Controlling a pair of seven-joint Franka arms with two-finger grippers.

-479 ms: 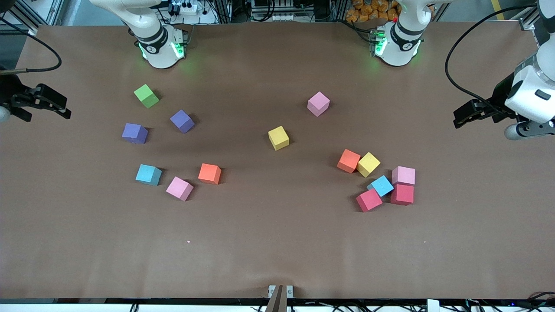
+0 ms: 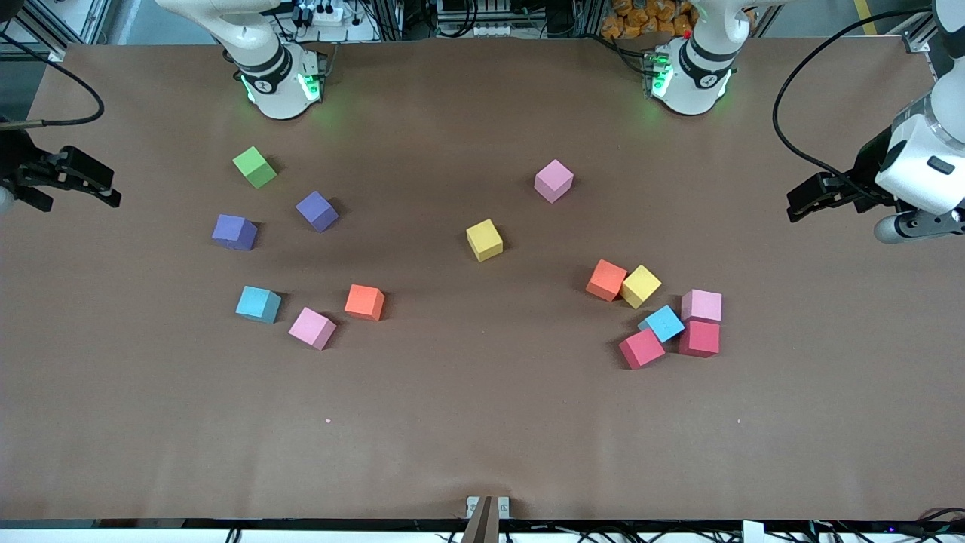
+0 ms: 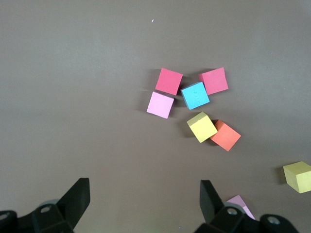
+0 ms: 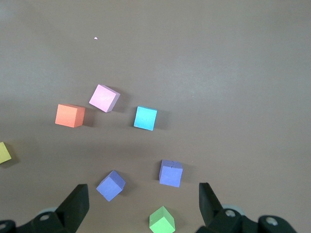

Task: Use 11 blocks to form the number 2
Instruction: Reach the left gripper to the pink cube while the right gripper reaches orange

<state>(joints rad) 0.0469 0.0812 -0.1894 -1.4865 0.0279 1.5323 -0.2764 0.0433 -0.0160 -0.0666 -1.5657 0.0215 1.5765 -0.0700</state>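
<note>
Both tools wide open, nothing held or touched. Left tool (image 2: pixel 801 205) hangs over the bare tabletop (image 2: pixel 482 437) at the left arm's end; right tool (image 2: pixel 105 188) likewise at the right arm's end. Both arms waiting.

Blocks all loose on the tabletop, no figure formed. Toward the left arm's end: orange block (image 2: pixel 607 280) touching yellow block (image 2: pixel 641 286); nearer the front camera, blue block (image 2: pixel 663 323) wedged between two red cubes (image 2: pixel 641 348) and touching pink block (image 2: pixel 702 305). Mid-table: second yellow block (image 2: pixel 484 240), and pink block nearest the bases (image 2: pixel 554 180). Toward the right arm's end: two purple blocks (image 2: pixel 317 210), second blue block (image 2: pixel 258 304), third pink block (image 2: pixel 312 328), second orange block (image 2: pixel 365 302), all apart. Green cube (image 2: pixel 255 167) nearest the right arm's base.

Left wrist view: one pink block partly hidden by the tool's finger (image 3: pixel 218 208). Right wrist view: yellow block cut off at the edge.
</note>
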